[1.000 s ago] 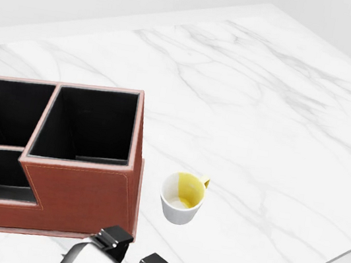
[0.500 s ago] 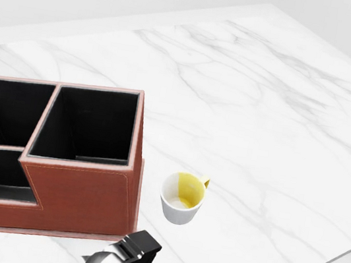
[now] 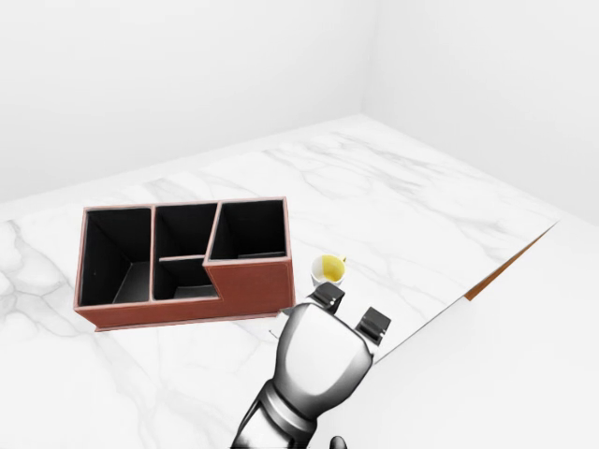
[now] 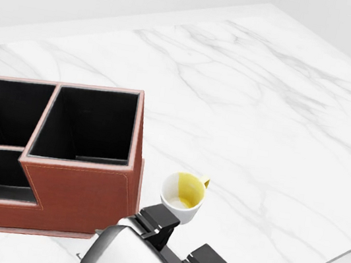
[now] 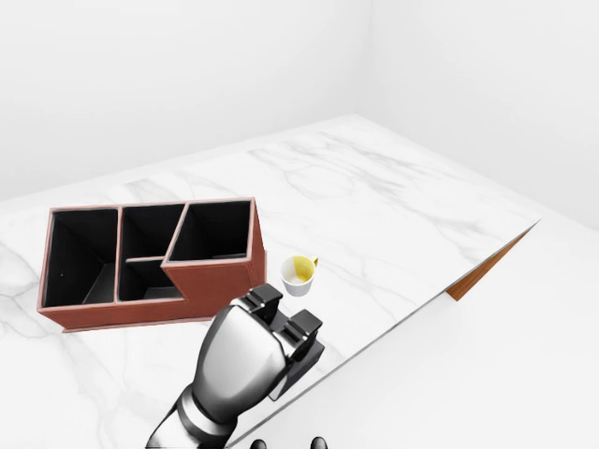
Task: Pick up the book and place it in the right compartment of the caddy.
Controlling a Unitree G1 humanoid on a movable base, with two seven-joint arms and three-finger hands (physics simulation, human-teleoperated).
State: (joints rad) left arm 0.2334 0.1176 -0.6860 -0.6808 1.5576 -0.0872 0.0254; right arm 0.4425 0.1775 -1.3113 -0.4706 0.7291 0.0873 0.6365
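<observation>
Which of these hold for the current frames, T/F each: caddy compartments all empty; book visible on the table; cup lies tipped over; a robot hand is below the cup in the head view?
1. Every compartment of the caddy is empty. True.
2. The book is visible on the table. True: it shows partly, at the robot hand's fingers in the right eye view.
3. The cup lies tipped over. False: it stands upright, beside the caddy.
4. A robot hand is below the cup in the head view. True.

Marble table with caddy, cup, book
</observation>
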